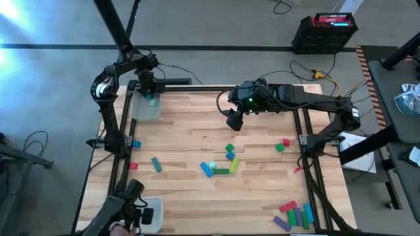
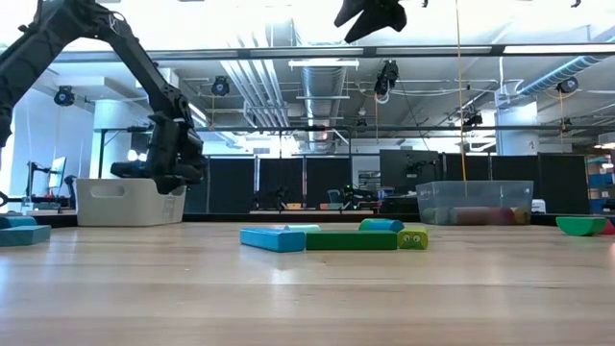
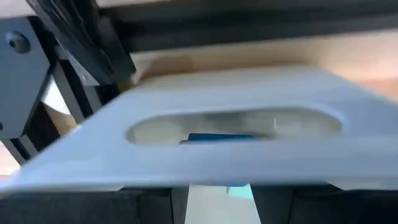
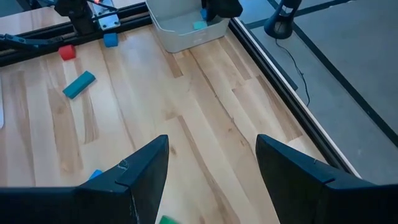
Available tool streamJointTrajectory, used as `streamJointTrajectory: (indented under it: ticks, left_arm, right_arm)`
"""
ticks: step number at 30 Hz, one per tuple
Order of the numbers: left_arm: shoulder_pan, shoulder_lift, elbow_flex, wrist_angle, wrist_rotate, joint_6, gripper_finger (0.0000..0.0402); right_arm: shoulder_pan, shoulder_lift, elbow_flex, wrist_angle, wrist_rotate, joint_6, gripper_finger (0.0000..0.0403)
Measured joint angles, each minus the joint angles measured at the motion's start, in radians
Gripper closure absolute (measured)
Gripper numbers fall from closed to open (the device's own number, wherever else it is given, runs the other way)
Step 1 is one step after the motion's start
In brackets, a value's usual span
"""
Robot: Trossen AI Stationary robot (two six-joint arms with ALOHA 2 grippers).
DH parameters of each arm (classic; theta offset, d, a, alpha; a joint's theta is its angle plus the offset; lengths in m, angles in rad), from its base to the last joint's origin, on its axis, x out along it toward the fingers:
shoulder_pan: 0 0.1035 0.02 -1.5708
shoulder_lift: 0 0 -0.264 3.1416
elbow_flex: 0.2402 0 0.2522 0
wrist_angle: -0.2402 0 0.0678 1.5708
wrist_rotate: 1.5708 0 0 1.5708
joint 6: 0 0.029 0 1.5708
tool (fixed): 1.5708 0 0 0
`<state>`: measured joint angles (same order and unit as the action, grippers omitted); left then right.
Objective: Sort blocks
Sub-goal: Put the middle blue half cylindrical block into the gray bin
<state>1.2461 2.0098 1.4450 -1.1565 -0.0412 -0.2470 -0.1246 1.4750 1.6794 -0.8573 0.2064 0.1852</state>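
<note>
Blocks lie scattered on the wooden table: a middle cluster of blue (image 1: 207, 169), green (image 1: 220, 172) and yellow-green (image 1: 234, 164) ones, a red and green pair (image 1: 282, 145), a teal bar (image 1: 156, 164), and a group near the right front corner (image 1: 293, 216). My left gripper (image 1: 149, 88) holds a blue block over the pale tray (image 1: 141, 113) at the far left, where a teal block (image 1: 152, 101) lies on the tray floor. My right gripper (image 1: 235, 120) is open, high above the table's far middle, with nothing between its fingers (image 4: 140, 174).
A clear tray (image 2: 476, 202) holding coloured blocks stands at the far right. A white tray (image 1: 152, 214) sits at the near left corner. Black frame rails (image 1: 121, 141) run along the table's left and right sides. Bare wood lies between the tray and the middle cluster.
</note>
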Motion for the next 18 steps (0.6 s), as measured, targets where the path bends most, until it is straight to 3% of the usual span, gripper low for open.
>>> streamJointTrajectory:
  ticks: [18]
  left_arm:
    - [0.006, 0.047, 0.018, 0.022, 0.003, -0.088, 0.0278]
  right_arm:
    - [0.016, 0.000, 0.000, -0.089, -0.007, 0.076, 0.0170]
